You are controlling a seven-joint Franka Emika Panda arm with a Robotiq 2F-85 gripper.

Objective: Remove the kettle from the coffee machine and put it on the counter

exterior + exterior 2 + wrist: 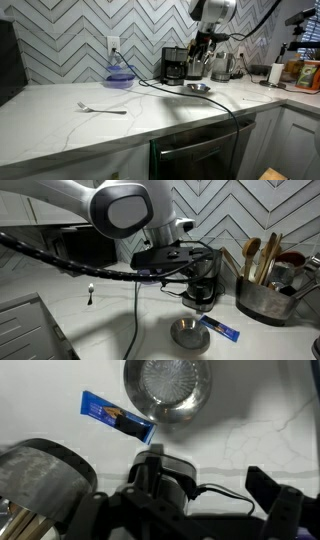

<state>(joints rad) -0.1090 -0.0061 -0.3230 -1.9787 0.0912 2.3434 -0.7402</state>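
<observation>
One gripper (203, 60) is hovering just beside the coffee machine (173, 62); it is fully open. The kettle (174, 73) is sitting in that machine. Open bench (50, 115) is stretching toward the fork (103, 108), a steel bowl (198, 88) lying in front of the machine.

The arm (214, 10) comes in from above and bends down over the back edge of the counter (60, 115), close to the corner where the worktop turns, with its black wrist pointing downward. In both exterior views the gripper (200, 270) hangs well above the surface near that back edge, beyond a large rounded grey-white joint (125, 208). In the wrist view the jaws stand well apart, with one dark finger (268, 492) showing clearly at the lower right.
</observation>
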